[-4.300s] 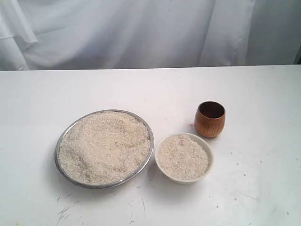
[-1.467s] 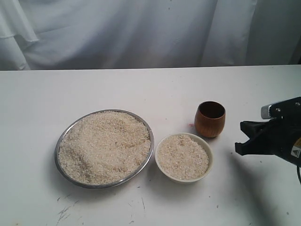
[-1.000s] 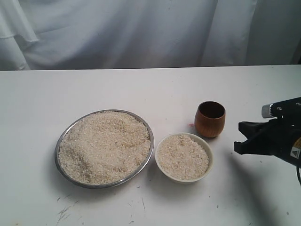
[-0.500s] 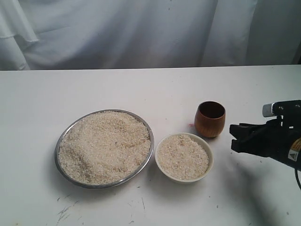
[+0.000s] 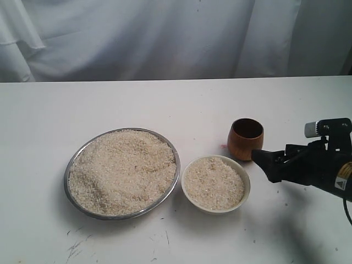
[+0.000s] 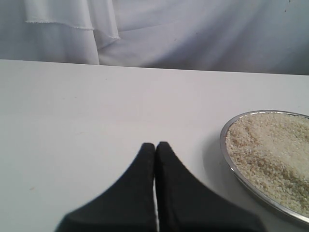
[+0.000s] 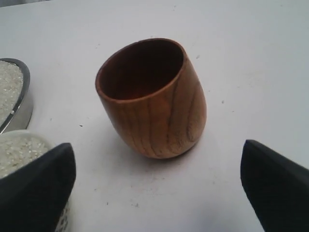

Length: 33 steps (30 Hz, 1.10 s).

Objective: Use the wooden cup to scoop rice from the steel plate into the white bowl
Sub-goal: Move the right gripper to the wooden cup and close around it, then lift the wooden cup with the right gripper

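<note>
1. Right gripper is hovering released at 4 o'clock of the wooden cup.
2. The wooden cup is standing just apart at 1 o'clock of the white bowl.
3. Left gripper is hanging clenched near the steel plate.

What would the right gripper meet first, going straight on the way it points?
Probably the small glossy orange-brown wooden cup, standing upright dead ahead of the open right gripper; nothing shows between.

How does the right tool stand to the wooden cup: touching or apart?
Apart. The right wrist view shows the wooden cup standing inside the open right tool, with bare table between it and each finger.
</note>
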Tool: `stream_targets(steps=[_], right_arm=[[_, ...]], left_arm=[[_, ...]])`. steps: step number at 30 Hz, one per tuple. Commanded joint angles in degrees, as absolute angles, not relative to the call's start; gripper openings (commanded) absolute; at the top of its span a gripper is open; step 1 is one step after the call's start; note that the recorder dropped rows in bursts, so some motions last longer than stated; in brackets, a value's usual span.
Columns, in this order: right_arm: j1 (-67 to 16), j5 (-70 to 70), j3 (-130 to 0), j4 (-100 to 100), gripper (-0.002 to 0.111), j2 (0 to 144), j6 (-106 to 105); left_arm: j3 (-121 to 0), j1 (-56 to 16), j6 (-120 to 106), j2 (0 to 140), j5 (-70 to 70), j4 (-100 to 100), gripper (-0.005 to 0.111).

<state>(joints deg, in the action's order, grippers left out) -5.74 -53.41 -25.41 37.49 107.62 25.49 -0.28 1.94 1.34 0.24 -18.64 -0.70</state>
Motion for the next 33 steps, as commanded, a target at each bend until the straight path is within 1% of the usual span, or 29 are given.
stream_targets(steps=[1, 7, 12, 27, 33], right_arm=[[-7.36, -54.01, -26.01, 37.95, 0.084, 108.31, 24.38], [-10.41, -53.23, -28.11, 37.95, 0.084, 110.96, 21.91], [-10.43, -52.14, -30.56, 33.7, 0.084, 111.93, 19.88], [-10.8, -51.6, -37.91, 33.8, 0.084, 116.77, 18.95], [-10.8, -43.51, -41.78, 33.63, 0.084, 116.77, 17.67]], left_arm=[[0.0, 1.77, 1.35, 0.0, -18.27, -0.68, 0.0], [0.0, 1.77, 1.35, 0.0, -18.27, -0.68, 0.0], [0.0, 1.77, 1.35, 0.0, -18.27, -0.68, 0.0], [0.0, 1.77, 1.35, 0.0, -18.27, -0.68, 0.0], [0.0, 1.77, 1.35, 0.0, -18.27, -0.68, 0.0]])
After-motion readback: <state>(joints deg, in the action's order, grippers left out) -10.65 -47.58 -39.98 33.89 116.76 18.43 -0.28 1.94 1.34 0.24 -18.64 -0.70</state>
